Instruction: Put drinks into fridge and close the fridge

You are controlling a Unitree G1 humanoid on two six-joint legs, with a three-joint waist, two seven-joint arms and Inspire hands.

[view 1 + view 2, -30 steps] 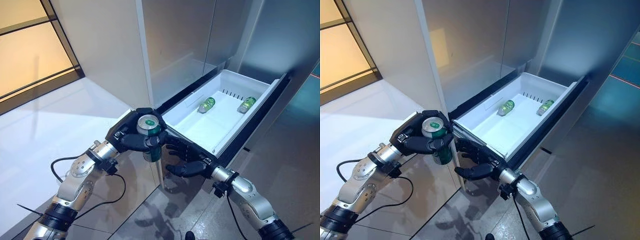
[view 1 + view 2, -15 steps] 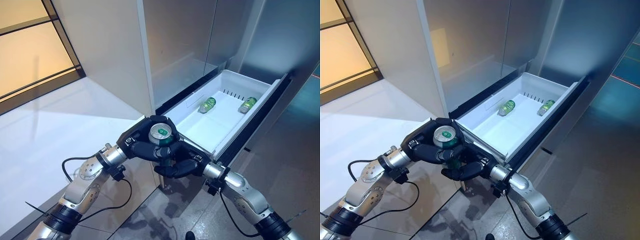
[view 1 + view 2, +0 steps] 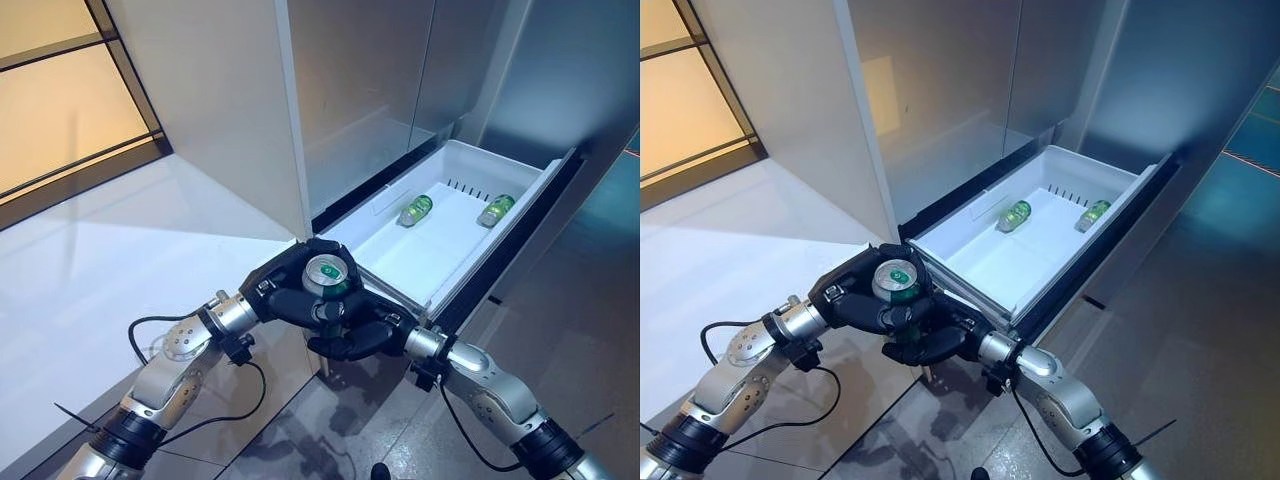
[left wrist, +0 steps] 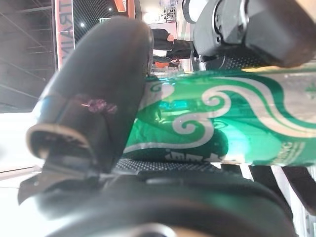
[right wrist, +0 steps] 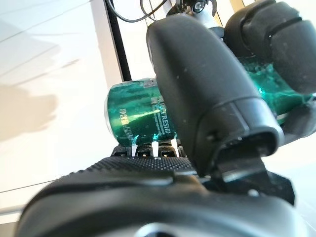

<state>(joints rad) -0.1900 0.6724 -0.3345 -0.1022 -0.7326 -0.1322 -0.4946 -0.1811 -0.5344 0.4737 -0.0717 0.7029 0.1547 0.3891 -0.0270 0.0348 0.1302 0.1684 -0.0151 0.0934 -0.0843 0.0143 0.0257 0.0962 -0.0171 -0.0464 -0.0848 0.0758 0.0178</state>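
Note:
A green can (image 3: 324,272) stands upright between both hands, just off the near corner of the open white fridge drawer (image 3: 541,176). My left hand (image 3: 283,296) is curled round its upper part; the left wrist view shows the thumb (image 4: 94,98) across the can (image 4: 222,123). My right hand (image 3: 362,340) is open round the can from below and the right; the right wrist view shows its thumb (image 5: 197,84) over the can (image 5: 133,118). Two green cans (image 3: 413,209) (image 3: 494,209) lie on their sides at the drawer's far end.
The fridge's tall steel doors (image 3: 360,90) stand shut above the drawer. A white wall panel (image 3: 210,110) is at the left, with a window (image 3: 60,100) beyond it. The drawer's dark front (image 3: 520,240) juts out to the right over the grey floor.
My left hand has carried the can right toward the drawer's near corner. My right hand has come in round the can from below, still open.

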